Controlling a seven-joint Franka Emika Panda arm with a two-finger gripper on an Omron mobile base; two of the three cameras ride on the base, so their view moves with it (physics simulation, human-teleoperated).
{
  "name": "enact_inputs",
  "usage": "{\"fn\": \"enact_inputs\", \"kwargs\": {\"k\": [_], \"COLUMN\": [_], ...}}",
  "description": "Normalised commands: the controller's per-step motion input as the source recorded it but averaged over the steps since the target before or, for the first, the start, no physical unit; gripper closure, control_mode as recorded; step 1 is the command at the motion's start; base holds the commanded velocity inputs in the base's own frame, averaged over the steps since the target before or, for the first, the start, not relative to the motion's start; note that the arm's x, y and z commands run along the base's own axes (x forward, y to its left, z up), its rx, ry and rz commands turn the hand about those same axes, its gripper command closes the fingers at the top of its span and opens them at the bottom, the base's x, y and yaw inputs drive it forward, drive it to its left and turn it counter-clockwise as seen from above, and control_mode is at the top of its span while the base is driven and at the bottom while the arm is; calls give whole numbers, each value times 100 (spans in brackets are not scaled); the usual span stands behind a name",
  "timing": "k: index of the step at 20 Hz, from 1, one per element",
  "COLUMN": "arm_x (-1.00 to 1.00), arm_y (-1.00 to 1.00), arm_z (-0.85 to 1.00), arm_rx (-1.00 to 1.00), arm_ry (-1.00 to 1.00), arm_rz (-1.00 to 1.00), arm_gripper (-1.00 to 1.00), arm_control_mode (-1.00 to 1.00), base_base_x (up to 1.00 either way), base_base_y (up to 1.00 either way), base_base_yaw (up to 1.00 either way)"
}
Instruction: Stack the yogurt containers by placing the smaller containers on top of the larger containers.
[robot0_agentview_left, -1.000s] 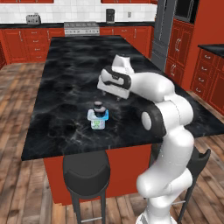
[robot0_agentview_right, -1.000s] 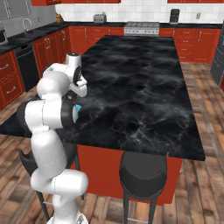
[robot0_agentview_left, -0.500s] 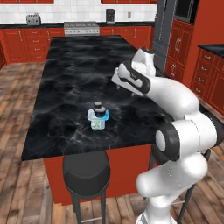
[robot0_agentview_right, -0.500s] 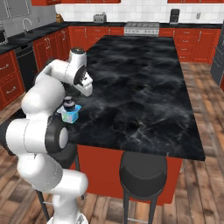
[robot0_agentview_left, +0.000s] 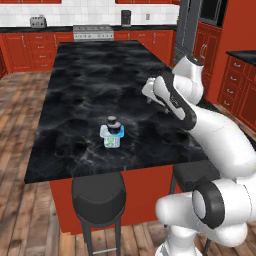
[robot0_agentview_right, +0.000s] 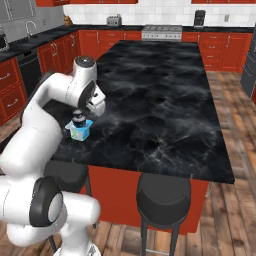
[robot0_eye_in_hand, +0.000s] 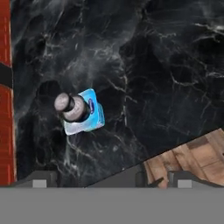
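Yogurt tub (robot0_agentview_left: 111, 137) sits near the front edge of the black island counter (robot0_agentview_left: 100, 80), above the stool (robot0_agentview_left: 99, 199). Square light-blue rim, white tapered sides, green mark facing the stool side. A dark round cup (robot0_agentview_left: 113, 123) already rides on its top; from the hand view it looks like a stack, pale top uppermost (robot0_eye_in_hand: 64, 102), but you can't tell whether that is one cup or two.

Expect all of it to be light and thin-walled, likely smooth plastic, so it may slip or tip if you nudge it. The cup stack is narrow and tall on a small base, so it probably topples easily. If you must take hold, go for the cup's round sides low down, or the tub across two opposite flat sides under the rim. Squeeze gently.

Your gripper (robot0_agentview_left: 148, 93) hangs above the counter, well apart from the tub, off to its far right. Jaws spread wide, nothing between them, touching nothing.
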Motion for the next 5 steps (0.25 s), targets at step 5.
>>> {"fn": "enact_inputs", "kwargs": {"k": [5], "arm_x": [-99], "arm_y": [-23], "arm_z": [9], "arm_rx": [0], "arm_ry": [-20], "arm_rz": [0], "arm_gripper": [-100], "arm_control_mode": [-100], "base_base_x": [0], "base_base_y": [0], "base_base_yaw": [0]}}
